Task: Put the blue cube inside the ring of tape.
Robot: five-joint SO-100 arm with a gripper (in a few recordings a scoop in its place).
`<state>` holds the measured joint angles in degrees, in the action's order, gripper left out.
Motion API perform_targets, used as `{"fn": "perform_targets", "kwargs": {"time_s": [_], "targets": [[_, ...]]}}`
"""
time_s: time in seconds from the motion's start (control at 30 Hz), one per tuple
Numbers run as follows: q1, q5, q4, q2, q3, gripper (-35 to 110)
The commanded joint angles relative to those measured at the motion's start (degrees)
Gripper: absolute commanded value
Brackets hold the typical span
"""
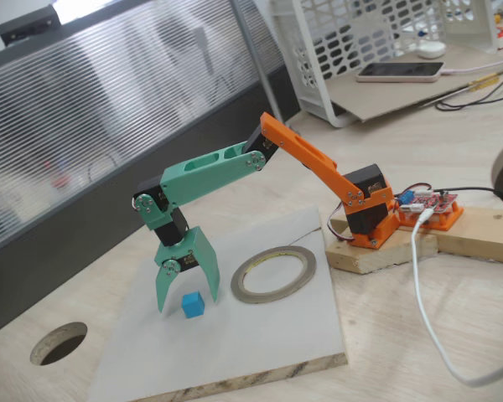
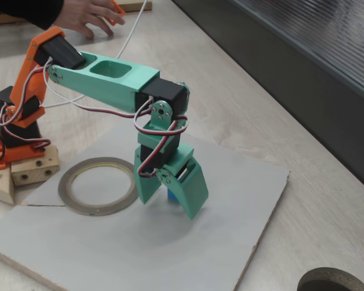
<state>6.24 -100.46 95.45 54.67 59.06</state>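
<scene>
Pale wooden table (image 1: 453, 335), ribbed translucent wall panel (image 1: 109, 126), white plastic basket (image 1: 352, 50) behind.

gripper (image 1: 189, 289): matt green plastic, smooth | blue cube (image 1: 192, 304): plain, matt faces | ring of tape (image 1: 273, 275): grey-tan, shiny rim | board (image 1: 260, 335) under ring: smooth matt grey top, raw chip-wood edge | block (image 1: 377, 251) right of ring in a fixed view: bare unfinished wood

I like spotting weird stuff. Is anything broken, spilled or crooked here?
Nothing stands out. The cube sits flat on the board between the open gripper fingers, and the tape lies flat beside it.
</scene>
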Motion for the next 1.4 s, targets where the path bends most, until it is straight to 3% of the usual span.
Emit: {"fn": "perform_targets", "kwargs": {"time_s": [0.0,0.2,0.37,0.53,1.37], "targets": [[0.44,-0.26,-0.18,1.41,-0.26,62],[0.44,-0.18,-0.26,1.41,-0.44,37],[0.35,-0.18,-3.16,1.49,-0.44,26],[0.35,-0.18,-8.61,1.49,-0.44,25],[0.09,-0.26,-8.26,9.76,0.35,25]]}}
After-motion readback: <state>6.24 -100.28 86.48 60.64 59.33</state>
